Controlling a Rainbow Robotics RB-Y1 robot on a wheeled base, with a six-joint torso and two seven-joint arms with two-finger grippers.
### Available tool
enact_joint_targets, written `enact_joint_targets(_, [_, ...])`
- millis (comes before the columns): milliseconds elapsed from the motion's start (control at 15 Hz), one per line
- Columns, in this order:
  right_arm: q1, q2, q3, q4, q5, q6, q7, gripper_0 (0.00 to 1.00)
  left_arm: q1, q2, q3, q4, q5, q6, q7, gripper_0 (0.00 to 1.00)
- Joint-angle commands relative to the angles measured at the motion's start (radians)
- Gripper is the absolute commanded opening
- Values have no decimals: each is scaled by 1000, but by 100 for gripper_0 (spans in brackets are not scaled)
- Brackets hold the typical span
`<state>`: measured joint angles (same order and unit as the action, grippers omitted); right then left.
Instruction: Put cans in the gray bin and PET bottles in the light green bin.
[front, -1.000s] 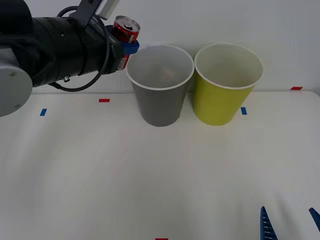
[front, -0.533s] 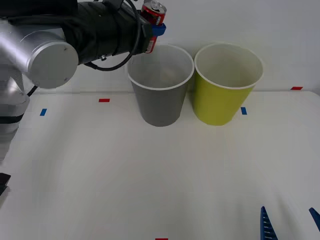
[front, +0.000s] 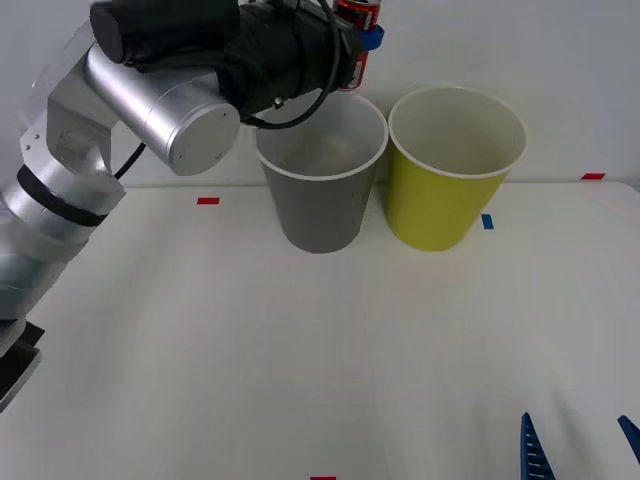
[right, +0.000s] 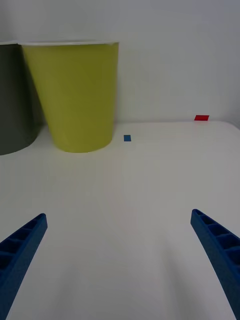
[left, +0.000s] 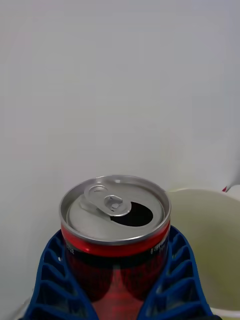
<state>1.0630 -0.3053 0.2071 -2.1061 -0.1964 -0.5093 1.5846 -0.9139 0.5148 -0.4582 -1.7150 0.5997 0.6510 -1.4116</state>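
A small red can with a silver top is clamped between the blue fingers of my left gripper, held high at the back edge of the gray bin. Right of it stands the light green bin, seen side-on as the light green bin in the right wrist view. My right gripper rests low over the table's front right, fingers spread wide with nothing between them. No PET bottles are in view.
Both bins stand at the back of the white table against a white wall. Small red and blue tape marks dot the tabletop. The left arm reaches across the back left.
My left arm has carried the can up and to the right, from left of the gray bin to above its back rim. The right gripper has stayed put.
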Motion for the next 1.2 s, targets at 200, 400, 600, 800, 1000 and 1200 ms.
enact_joint_targets(200, [0,0,0,0,0,0,0,100,-17,-12,-13,57,-61,-65,22,0])
enact_joint_targets(400, [0,0,0,0,0,0,0,100,-17,-4,-13,58,-60,-64,34,0])
enact_joint_targets(600, [0,0,0,0,0,0,0,100,-16,4,-14,58,-58,-64,39,0])
enact_joint_targets(800, [0,0,0,0,0,0,0,100,-16,8,-14,58,-43,-64,43,5])
enact_joint_targets(1000, [0,0,0,0,0,0,0,100,-16,19,-17,57,-31,-56,54,100])
enact_joint_targets(1200, [0,0,0,0,0,0,0,100,40,51,-16,-9,-34,-56,56,100])
